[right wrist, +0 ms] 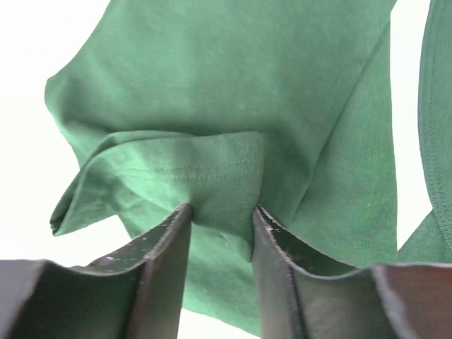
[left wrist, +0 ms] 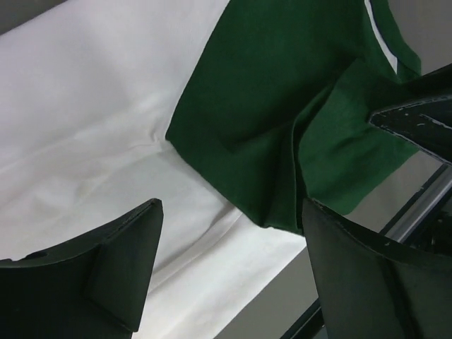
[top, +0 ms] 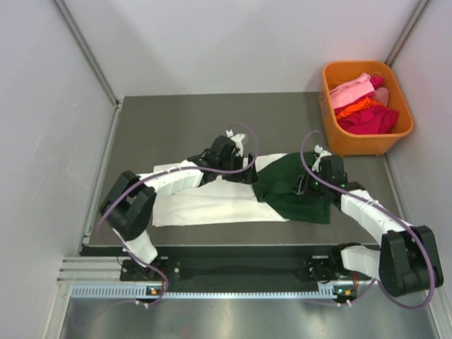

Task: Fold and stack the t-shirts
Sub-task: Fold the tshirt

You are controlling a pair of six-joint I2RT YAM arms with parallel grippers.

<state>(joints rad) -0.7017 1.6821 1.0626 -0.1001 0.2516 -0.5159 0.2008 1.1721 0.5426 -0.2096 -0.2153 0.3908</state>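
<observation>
Top external | cream t-shirt [top: 205,206] long axis left-right | left claw [left wrist: 232,212] apart | right claw [right wrist: 222,210] closing on green t-shirt [right wrist: 233,85] fold

- Orange bin [top: 367,145] at my table's far right corner, close to the right wall.
- Pink, orange and red cloth [top: 364,106] heaped inside the bin.
- Dark grey table [top: 176,131].
- Metal rail [top: 233,290] along the table's near edge.

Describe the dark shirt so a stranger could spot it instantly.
Start at the grey table and the orange bin by its far right corner. Nearer than the bin lies the green t-shirt, overlapping the right end of the cream-white t-shirt. It is the only dark cloth, and the right tool is closing on a fold of it.
</observation>
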